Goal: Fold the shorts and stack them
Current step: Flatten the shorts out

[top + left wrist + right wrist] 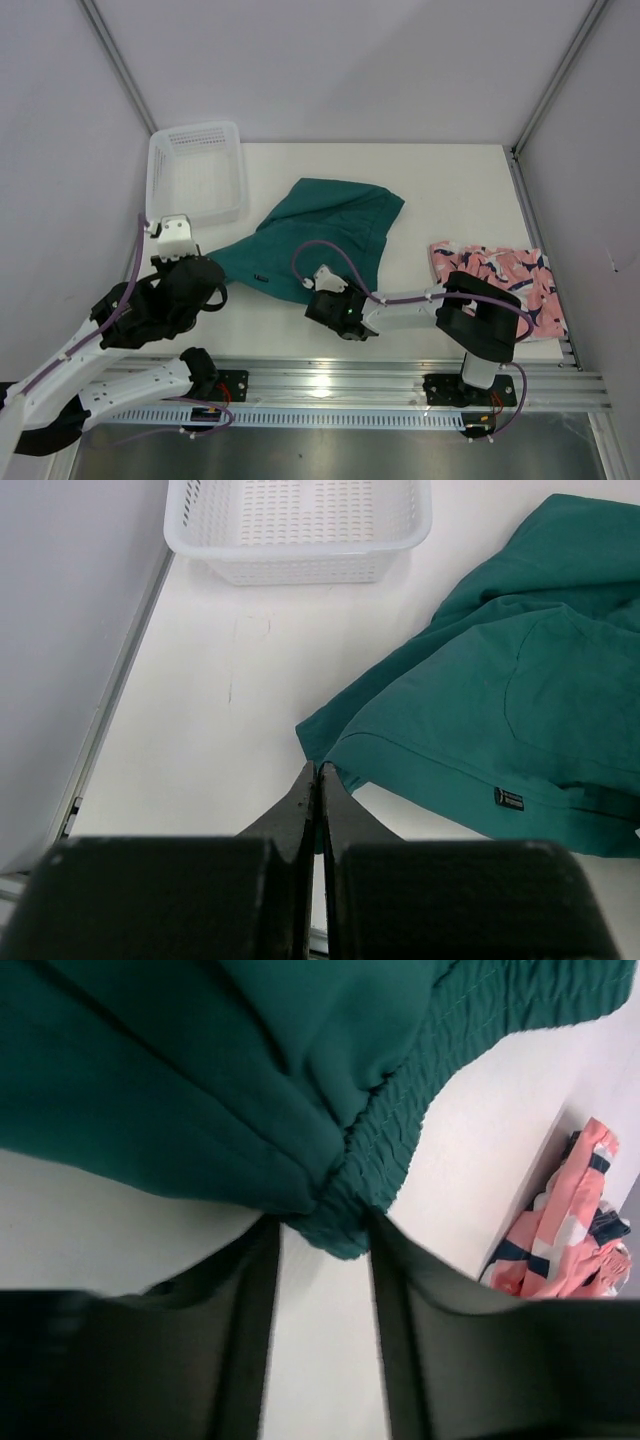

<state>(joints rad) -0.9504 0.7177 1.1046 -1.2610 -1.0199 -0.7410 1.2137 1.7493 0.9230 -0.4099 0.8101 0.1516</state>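
Observation:
The dark teal shorts (325, 230) lie spread across the middle of the table, also showing in the left wrist view (520, 710). My left gripper (220, 290) sits at their near-left hem corner. Its jaws (318, 772) are pressed together, with that corner pinched at the tips. My right gripper (312, 295) is at the near edge of the same shorts. Its fingers stand apart on either side of a bunched corner of the elastic waistband (345, 1215), which lies between the tips. The salmon-pink shark-print shorts (495, 280) lie folded at the right edge, apart from both grippers, and show in the right wrist view (570, 1230).
A white mesh basket (195, 132) stands at the table's far-left corner, with its near wall (300, 568) showing in the left wrist view. An aluminium rail (400, 380) runs along the near edge. Walls close in the left and right sides.

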